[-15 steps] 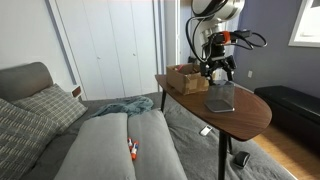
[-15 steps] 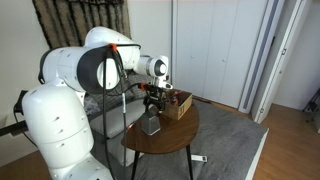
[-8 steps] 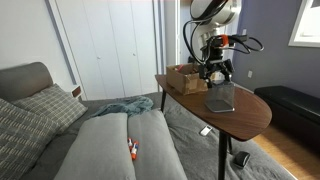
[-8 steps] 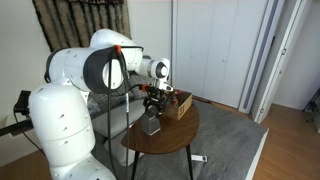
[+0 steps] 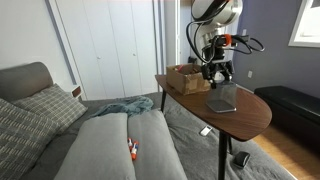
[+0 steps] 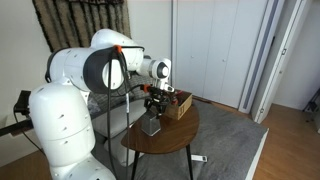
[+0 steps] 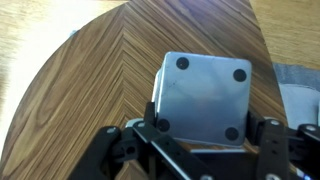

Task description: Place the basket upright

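The light-grey basket (image 5: 222,97) stands on the round wooden table (image 5: 252,116), seen in both exterior views (image 6: 152,124). In the wrist view its flat base (image 7: 203,88) with four dark feet faces the camera, so it is upside down. My gripper (image 5: 217,72) grips it from above, pointing down, also in an exterior view (image 6: 153,104). In the wrist view the gripper (image 7: 205,128) is closed on it, with a finger on each side of the basket's near end. The fingers touch it.
A brown cardboard box (image 5: 185,78) sits on the table behind the basket. A grey sofa (image 5: 110,148) with a small red item (image 5: 131,150) stands beside the table. White closet doors are behind.
The arm has shifted only very slightly above the basket. The basket has moved slightly.
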Controlling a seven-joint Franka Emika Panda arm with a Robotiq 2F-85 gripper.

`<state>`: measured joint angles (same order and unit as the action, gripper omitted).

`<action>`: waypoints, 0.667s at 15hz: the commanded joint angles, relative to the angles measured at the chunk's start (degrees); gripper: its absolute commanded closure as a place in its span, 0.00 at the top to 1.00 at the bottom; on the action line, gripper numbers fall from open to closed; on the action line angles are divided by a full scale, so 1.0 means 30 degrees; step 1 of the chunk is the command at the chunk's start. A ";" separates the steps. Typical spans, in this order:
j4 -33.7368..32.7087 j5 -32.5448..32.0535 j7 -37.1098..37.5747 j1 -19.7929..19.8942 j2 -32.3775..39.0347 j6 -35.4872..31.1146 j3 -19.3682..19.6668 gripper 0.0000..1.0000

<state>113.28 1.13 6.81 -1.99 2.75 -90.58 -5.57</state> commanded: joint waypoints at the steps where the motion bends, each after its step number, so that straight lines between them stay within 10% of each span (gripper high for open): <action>1: 0.1270 0.0202 -0.2582 -0.0174 -0.1858 -0.0498 0.0243 0.55; 10: 0.6272 0.1361 -0.9327 -0.0509 -0.7195 -0.5977 0.1003 0.55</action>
<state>124.35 2.01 -15.80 -2.13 -11.67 -101.40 -4.55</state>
